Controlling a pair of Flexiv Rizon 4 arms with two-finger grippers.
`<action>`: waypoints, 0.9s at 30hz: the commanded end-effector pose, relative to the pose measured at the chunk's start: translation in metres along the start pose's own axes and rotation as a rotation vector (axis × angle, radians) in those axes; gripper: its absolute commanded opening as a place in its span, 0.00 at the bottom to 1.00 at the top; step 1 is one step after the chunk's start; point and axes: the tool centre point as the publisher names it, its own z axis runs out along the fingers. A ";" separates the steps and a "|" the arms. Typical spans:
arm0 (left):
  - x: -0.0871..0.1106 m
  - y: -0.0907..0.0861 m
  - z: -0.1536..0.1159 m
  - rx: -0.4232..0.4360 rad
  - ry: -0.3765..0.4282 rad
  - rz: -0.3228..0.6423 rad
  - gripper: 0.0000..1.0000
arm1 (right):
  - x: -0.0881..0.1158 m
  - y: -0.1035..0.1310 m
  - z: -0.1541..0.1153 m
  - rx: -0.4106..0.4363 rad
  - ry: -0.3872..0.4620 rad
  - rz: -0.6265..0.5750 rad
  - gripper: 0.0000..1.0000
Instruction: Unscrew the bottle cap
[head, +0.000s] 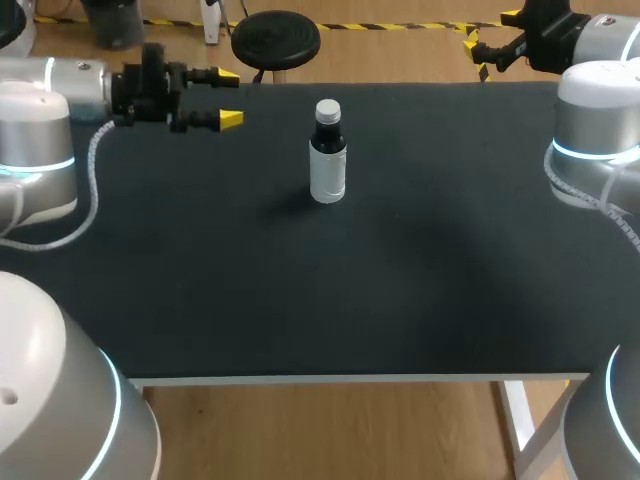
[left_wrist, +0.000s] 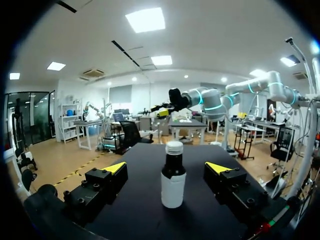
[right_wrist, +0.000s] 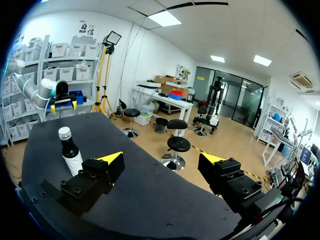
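A: From above, where does it all stand?

B: The bottle (head: 328, 160) stands upright, far-middle on the table (head: 400, 290), cap (head: 328, 109) on. The left hand (head: 230, 97) hangs at the far left, released and holding nothing, its fingers aimed right at the bottle but well apart from it. The right hand (head: 492, 42) is off at the far right corner, also spread and empty.

A: And the left wrist view?

B: The bottle sits ahead, lined up between the open fingers, with neither one touching it (a tidy line-up, I'd say).

A: The right wrist?

B: There the bottle (right_wrist: 70, 150) is off beside one finger, not between them, so that hand isn't aimed yet.

A: What could go wrong?

B: The bottle is tall, narrow and unsupported. I'd judge that a finger brushing it on the way in would tip it. If the cap is twisted before the other hand grips the body, the whole bottle may just spin.
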 end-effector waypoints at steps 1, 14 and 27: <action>0.000 0.009 0.017 0.018 0.005 0.000 1.00 | 0.000 0.000 0.000 0.000 0.000 0.000 1.00; 0.007 0.020 0.048 0.041 0.065 -0.012 1.00 | 0.000 0.000 0.000 0.000 0.000 0.000 1.00; 0.007 0.030 0.077 0.049 0.120 -0.004 1.00 | 0.000 0.000 0.000 0.000 0.000 0.000 1.00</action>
